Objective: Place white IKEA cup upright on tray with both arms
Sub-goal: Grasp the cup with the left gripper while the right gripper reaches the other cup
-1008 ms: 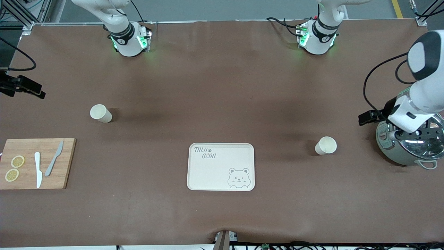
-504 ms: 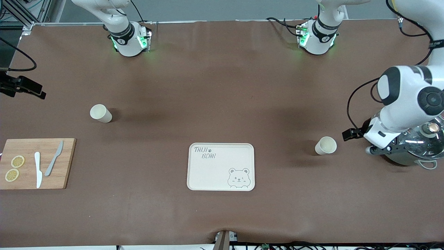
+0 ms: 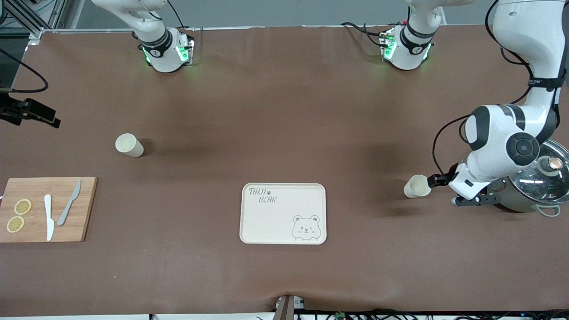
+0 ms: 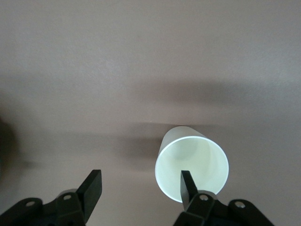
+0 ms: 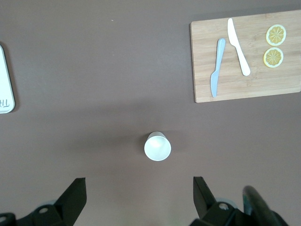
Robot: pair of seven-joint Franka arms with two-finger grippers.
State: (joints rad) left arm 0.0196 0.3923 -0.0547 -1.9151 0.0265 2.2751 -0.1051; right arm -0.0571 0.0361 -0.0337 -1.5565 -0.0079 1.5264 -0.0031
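Note:
Two white cups show their mouths. One cup (image 3: 417,186) (image 4: 193,162) sits toward the left arm's end of the table, the other cup (image 3: 129,145) (image 5: 157,146) toward the right arm's end. Between them, nearer the front camera, lies the cream tray (image 3: 283,214) with its bear drawing, nothing on it. My left gripper (image 3: 434,181) (image 4: 140,186) is low beside the first cup and open; one finger (image 4: 188,185) overlaps the cup's rim, the other stands apart over bare table. My right gripper (image 3: 42,116) (image 5: 138,195) hangs high and open above the second cup's area.
A pot with a glass lid (image 3: 546,175) stands right beside the left arm's wrist. A wooden cutting board (image 3: 46,209) (image 5: 244,56) with two knives and two lemon slices lies at the right arm's end. The tray's edge (image 5: 4,80) shows in the right wrist view.
The left arm has swung down from over the pot to the cup beside it, and its jaws have narrowed somewhat. The right gripper has barely shifted.

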